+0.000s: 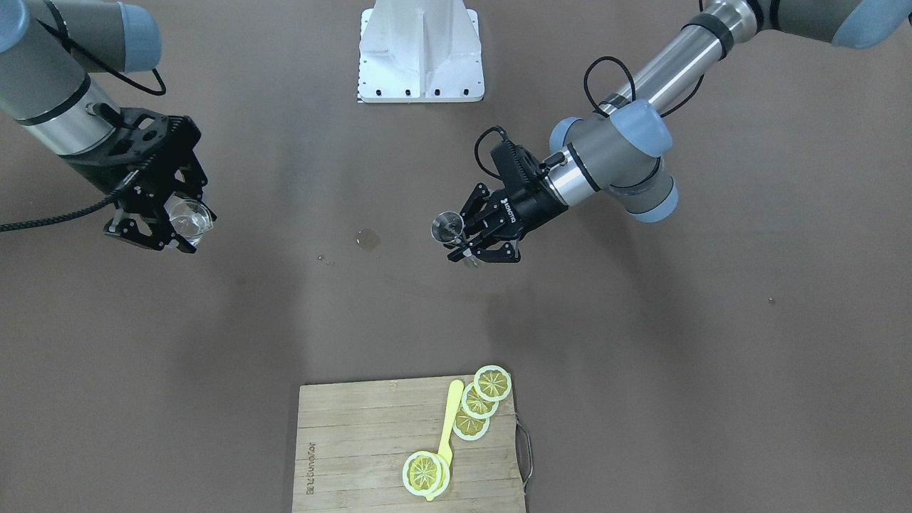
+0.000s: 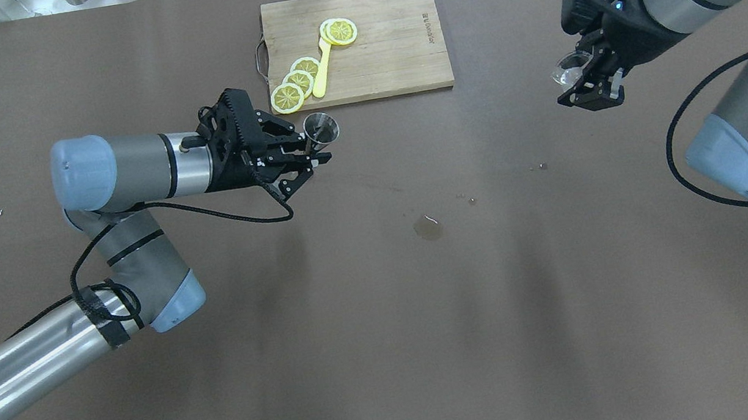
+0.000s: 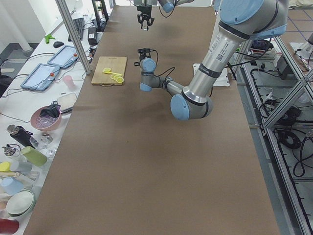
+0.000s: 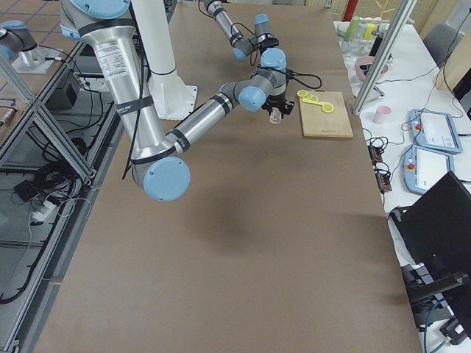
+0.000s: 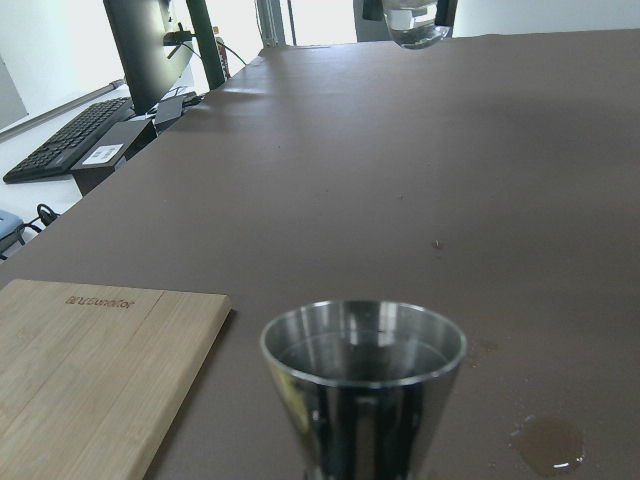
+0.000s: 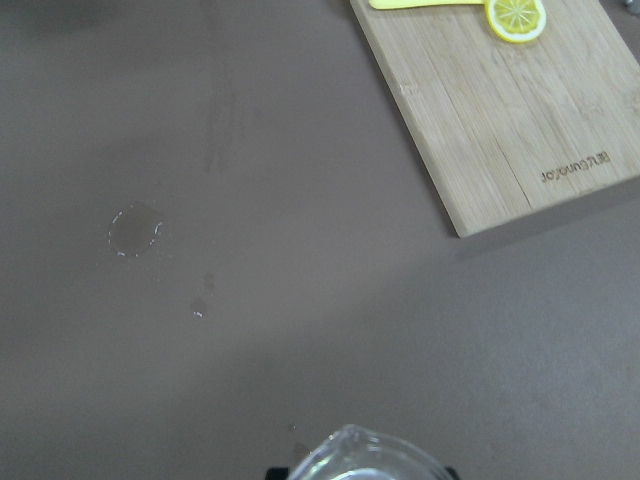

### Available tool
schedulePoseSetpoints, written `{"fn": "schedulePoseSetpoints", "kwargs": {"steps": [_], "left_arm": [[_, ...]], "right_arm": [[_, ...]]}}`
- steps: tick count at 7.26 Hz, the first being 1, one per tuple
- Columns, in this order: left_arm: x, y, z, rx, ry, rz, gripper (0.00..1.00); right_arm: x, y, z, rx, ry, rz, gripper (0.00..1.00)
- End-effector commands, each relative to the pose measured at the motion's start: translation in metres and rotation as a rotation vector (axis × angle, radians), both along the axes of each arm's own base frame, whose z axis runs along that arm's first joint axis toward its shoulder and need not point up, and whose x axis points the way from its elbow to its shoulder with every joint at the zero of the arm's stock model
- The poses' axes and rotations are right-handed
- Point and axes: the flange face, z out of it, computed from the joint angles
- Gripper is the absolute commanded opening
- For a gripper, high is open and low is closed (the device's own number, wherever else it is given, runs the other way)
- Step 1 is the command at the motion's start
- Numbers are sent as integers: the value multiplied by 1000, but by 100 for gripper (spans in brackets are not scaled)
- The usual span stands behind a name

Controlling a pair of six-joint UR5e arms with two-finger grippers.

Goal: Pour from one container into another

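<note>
Left gripper [image 2: 313, 152]: fingers pinched on the lower part of a metal cup [image 2: 321, 129], which is held upright and clear of the bench [image 2: 395, 348], just beside the near left corner of the cutting board [image 2: 387, 52].

Metal cup, inside: the left wrist view shows a shiny conical wall under an open round rim. I cannot tell whether there is liquid in it.

Right gripper [image 2: 580, 79]: fingers closed around a clear glass [image 2: 568, 68], which is lifted off the bench, far out on the robot's right and well apart from the metal cup.

Clear glass, inside: only its rim shows at the bottom edge of the right wrist view. From the left wrist view its rounded base looks transparent, and the fill level is too small to judge.

Bench surface: a small wet puddle [image 2: 428, 228] lies between the two arms, with a few droplets near it.

Cutting board contents: three overlapping lemon slices [image 2: 296, 87] are at the left end. A yellow spoon [image 2: 322, 73] lies beside them, and another slice [image 2: 340, 31] rests on its far end.
</note>
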Motion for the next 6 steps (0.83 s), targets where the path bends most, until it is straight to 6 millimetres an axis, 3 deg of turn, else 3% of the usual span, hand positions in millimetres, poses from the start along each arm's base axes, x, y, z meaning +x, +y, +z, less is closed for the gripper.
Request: {"fn": "schedulePoseSetpoints", "kwargs": {"steps": [1, 4, 6], "left_arm": [[-47, 10, 30, -25, 6, -93, 0], [-105, 45, 64, -123, 80, -262, 0], [-121, 77, 102, -184, 178, -373, 0]], "right_arm": [[40, 43, 86, 11, -90, 57, 0], [84, 52, 185, 27, -179, 120, 0], [105, 53, 252, 52, -231, 146, 0]]}}
